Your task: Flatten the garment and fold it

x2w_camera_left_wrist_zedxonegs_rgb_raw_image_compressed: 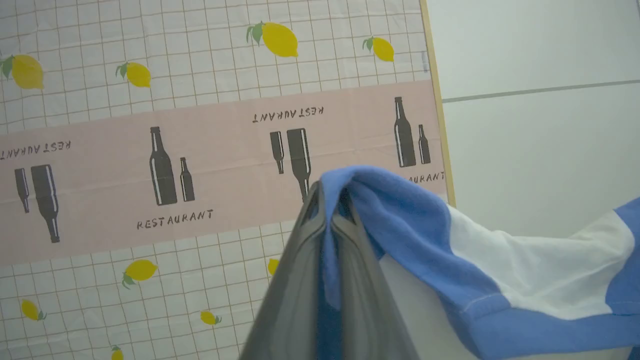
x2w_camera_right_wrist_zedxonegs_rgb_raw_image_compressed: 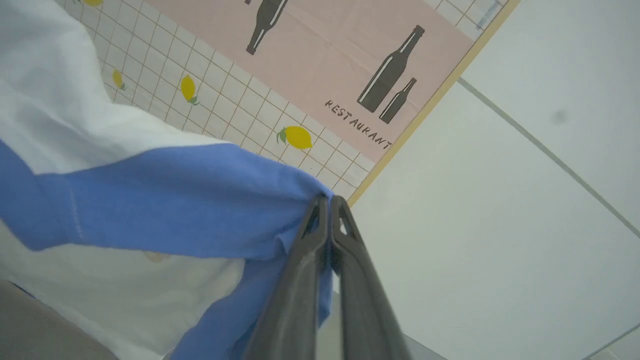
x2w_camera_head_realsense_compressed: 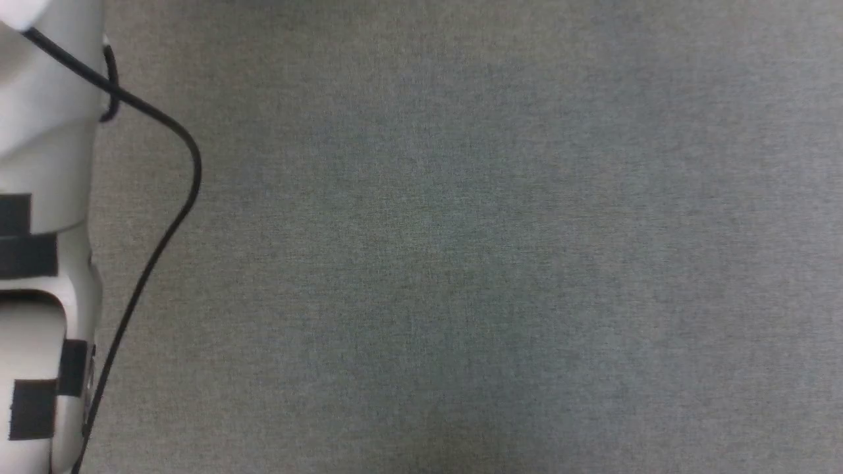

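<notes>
Flattening looks barely begun and no fold is made: the shirt (x2w_camera_left_wrist_zedxonegs_rgb_raw_image_compressed: 525,270) is held up, stretched between the two arms, not spread on the surface (x2w_camera_left_wrist_zedxonegs_rgb_raw_image_compressed: 200,165). The left jaws and right jaws are each clenched on blue cloth, pointing sideways to upward.

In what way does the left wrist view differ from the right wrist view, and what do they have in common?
Left wrist view: the left pincer shut on a blue fold of the garment, and RESTAURANT lettering printed upside down as well as upright.
Right wrist view: the right pincer shut on a blue edge, with white cloth above and below the blue band.
Both: the garment, the upright hanging with lemons and dark bottles, its tan edge, and a pale surface crossed by a grey line.
</notes>
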`<state>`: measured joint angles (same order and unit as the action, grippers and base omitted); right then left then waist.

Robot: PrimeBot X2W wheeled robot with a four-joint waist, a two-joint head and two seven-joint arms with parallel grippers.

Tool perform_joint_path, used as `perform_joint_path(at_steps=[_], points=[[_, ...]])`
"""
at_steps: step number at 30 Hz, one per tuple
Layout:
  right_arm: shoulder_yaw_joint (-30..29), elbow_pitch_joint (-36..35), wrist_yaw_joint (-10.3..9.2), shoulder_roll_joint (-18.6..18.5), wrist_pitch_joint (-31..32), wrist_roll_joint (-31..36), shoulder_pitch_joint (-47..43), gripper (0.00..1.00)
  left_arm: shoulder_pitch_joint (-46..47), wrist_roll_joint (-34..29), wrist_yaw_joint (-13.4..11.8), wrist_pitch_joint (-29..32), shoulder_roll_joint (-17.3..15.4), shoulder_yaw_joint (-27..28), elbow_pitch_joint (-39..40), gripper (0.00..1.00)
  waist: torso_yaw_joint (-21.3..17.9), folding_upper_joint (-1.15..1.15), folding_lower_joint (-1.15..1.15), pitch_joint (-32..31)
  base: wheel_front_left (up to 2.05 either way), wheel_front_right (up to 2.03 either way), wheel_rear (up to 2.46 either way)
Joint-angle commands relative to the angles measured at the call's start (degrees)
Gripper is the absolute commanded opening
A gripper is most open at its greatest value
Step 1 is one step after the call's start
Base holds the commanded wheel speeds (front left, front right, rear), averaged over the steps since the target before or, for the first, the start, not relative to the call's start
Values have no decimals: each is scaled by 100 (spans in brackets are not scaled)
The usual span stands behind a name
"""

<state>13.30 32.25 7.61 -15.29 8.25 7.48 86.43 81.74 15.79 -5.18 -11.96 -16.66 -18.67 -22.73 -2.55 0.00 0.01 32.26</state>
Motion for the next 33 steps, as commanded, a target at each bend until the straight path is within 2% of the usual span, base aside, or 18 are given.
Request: perform_joint_path(at_steps=[1,4,8,9,14,18,23,28,33], points=[[49,51,-12,5,-113,-15,-136,0,-157,18,102,-78,10,-37,-26,0,101,0,-1,305,0,0,0],[201,87,-12,-62,-304,-219,-350,0,-425,23,334,-183,-31,-181,-7,0,131,0,-1,363,0,0,0],[356,-196,-12,-252,-457,-615,-809,0,-878,68,504,-251,-89,-274,279,0,162,0,-1,300,0,0,0],[385,-701,-12,-470,-426,-963,-1311,0,-1361,111,592,-266,-163,-366,653,0,193,0,-1,171,0,0,0],[211,-1923,-12,-830,-95,-1436,-2507,0,-2357,143,651,-61,-378,-632,1438,0,240,0,-1,-111,0,0,0],[-203,-3011,-12,-883,290,-1638,-3730,0,-3337,199,518,240,-541,-829,2172,0,238,0,-1,-370,0,0,0],[-679,-4073,-12,-672,688,-1655,-5203,0,-4588,127,142,561,-751,-1070,2932,0,202,0,-1,-667,0,0,0],[-960,-4629,-12,-412,838,-1606,-6327,0,-5572,163,-173,822,-823,-1288,3274,0,194,0,-1,-925,0,0,0],[-1145,-4852,-12,-160,902,-1556,-7280,0,-6328,349,-253,1167,-869,-1579,3283,0,220,0,-1,-1270,0,0,0]])
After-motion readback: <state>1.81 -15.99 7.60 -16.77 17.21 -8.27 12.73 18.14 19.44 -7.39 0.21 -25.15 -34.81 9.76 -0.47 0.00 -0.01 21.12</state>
